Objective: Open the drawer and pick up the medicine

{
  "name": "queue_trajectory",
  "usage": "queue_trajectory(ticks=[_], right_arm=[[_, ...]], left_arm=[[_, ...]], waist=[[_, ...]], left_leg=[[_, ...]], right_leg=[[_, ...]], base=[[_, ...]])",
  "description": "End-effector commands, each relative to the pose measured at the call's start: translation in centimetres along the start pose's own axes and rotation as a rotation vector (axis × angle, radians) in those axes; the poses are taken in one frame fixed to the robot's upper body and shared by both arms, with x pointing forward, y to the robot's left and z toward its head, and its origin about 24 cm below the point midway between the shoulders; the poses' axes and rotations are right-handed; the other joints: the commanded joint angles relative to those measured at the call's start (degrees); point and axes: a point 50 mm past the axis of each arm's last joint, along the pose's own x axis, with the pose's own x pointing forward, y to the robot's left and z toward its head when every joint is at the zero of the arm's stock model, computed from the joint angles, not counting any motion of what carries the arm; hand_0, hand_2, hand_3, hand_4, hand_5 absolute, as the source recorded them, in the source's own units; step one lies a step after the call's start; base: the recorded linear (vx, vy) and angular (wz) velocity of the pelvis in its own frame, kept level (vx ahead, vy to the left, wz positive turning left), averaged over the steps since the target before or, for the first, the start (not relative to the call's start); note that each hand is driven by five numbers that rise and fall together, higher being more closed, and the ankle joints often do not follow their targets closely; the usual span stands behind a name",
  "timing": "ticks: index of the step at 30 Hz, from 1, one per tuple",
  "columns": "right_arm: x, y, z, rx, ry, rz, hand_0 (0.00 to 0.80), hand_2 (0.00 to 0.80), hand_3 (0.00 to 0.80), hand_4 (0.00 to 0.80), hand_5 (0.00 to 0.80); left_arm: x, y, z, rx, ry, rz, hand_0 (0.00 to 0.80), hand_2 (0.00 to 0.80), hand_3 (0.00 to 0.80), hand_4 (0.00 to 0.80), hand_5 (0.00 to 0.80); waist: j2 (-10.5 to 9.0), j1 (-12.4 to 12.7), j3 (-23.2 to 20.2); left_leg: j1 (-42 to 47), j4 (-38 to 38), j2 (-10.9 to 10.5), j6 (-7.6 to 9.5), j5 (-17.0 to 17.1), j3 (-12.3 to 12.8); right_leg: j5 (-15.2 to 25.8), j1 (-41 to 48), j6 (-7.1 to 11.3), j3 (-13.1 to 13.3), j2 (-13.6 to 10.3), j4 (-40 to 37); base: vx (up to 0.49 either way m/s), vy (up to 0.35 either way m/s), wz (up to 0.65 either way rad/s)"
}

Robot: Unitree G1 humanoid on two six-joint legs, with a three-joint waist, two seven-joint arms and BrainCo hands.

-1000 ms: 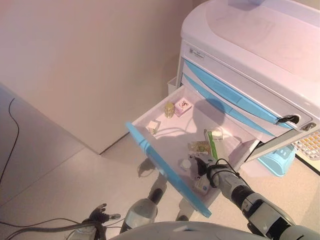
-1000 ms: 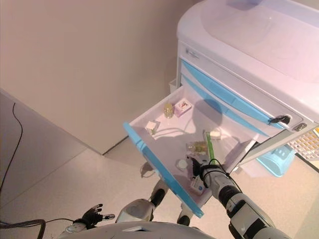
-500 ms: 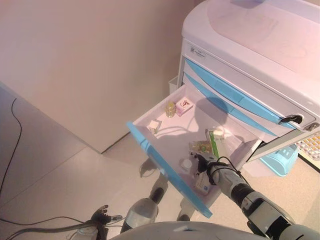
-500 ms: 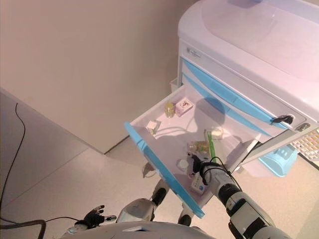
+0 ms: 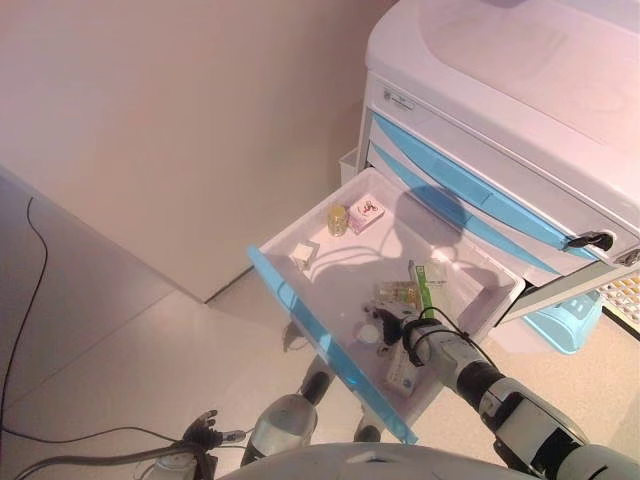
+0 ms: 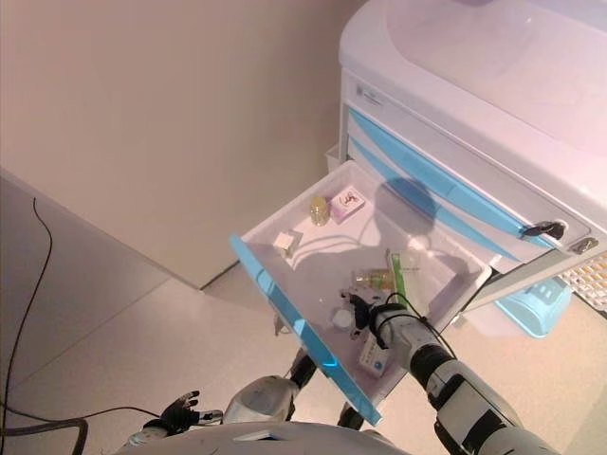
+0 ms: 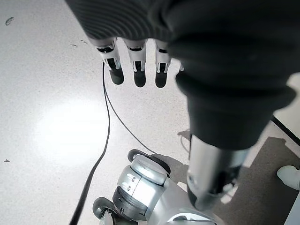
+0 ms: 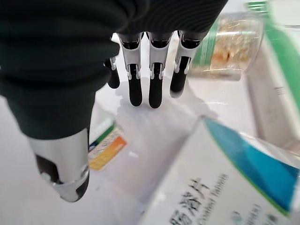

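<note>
The white drawer with a blue front (image 5: 320,340) stands pulled out of the cart. My right hand (image 5: 400,322) is inside it near the front right corner, open, its fingers (image 8: 150,79) straight and holding nothing. A white box with a teal stripe (image 8: 225,178) (image 6: 370,355) lies right beside the hand. Ahead of the fingers lie a clear jar of yellowish pills (image 8: 234,44) and a green-edged box (image 5: 425,285). A round white jar with an orange and green label (image 8: 105,147) stands by the hand. My left hand (image 5: 205,432) hangs open over the floor.
Further back in the drawer sit a pink box (image 5: 366,212), a small yellow bottle (image 5: 338,218) and a small white box (image 5: 303,256). The white cart (image 5: 480,120) has blue drawers shut above. A light blue bin (image 5: 560,325) stands on the floor at the right.
The view has shifted a little. My right hand has edged slightly left inside the drawer, towards the round white jar. The left hand has stayed put.
</note>
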Motion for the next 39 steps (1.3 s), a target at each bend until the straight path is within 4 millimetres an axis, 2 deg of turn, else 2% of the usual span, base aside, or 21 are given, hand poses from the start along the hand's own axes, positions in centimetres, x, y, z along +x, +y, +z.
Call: queue_trajectory(ticks=[1,9,14,23,33,39], right_arm=[[0.2,-1.9,3.3,-0.076,-0.169,-0.060,0.000,0.000,0.000,0.000,0.000],[0.0,-2.5,4.7,-0.144,-0.255,-0.048,0.000,0.000,0.000,0.000,0.000],[-0.1,-2.5,4.7,-0.156,-0.257,-0.046,0.000,0.000,0.000,0.000,0.000],[0.1,-1.9,4.0,-0.169,-0.198,-0.022,0.000,0.000,0.000,0.000,0.000],[0.4,-0.3,1.8,-0.202,-0.049,0.044,0.000,0.000,0.000,0.000,0.000],[0.3,-0.1,1.3,-0.181,-0.037,0.026,0.000,0.000,0.000,0.000,0.000]], left_arm=[[0.1,0.3,0.8,-0.006,-0.037,0.023,0.000,0.000,0.000,0.000,0.000],[0.2,0.7,1.1,-0.007,-0.040,0.036,0.000,0.000,0.000,0.000,0.000],[0.2,0.9,1.1,-0.006,-0.039,0.040,0.000,0.000,0.000,0.000,0.000],[0.2,1.0,1.2,-0.002,-0.039,0.044,0.000,0.000,0.000,0.000,0.000],[0.2,1.1,1.2,0.014,-0.037,0.039,0.000,0.000,0.000,0.000,0.000],[0.2,1.1,1.1,0.020,-0.034,0.037,0.000,0.000,0.000,0.000,0.000]], waist=[[-1.78,1.0,1.0],[-2.63,1.0,1.0],[-3.16,1.2,0.8],[-3.36,1.4,0.4],[-2.99,1.8,0.5],[-2.97,1.9,0.2]], left_leg=[[0.6,-0.8,-4.0,3.24,-3.9,-0.4],[0.6,-0.8,-3.8,3.13,-4.0,-0.2],[0.7,-0.9,-3.7,3.08,-4.0,-0.1],[0.8,-0.9,-3.7,3.03,-4.1,-0.3],[0.7,-0.9,-3.9,3.14,-3.9,-0.6],[0.9,-1.1,-4.0,3.18,-3.9,-0.7]], right_leg=[[4.3,-1.4,4.30,2.4,-3.7,1.1],[4.2,-1.4,4.20,2.5,-3.5,1.1],[4.1,-1.1,4.15,2.5,-3.3,0.9],[4.1,-0.9,4.12,2.3,-3.3,0.7],[4.2,-0.8,4.08,2.0,-3.4,0.7],[4.4,-0.7,4.27,2.1,-3.5,0.6]], base=[[0.000,0.000,0.00],[0.000,0.000,0.00],[0.000,0.000,0.00],[0.000,0.000,0.00],[0.000,0.000,0.00],[0.000,0.000,0.00]])
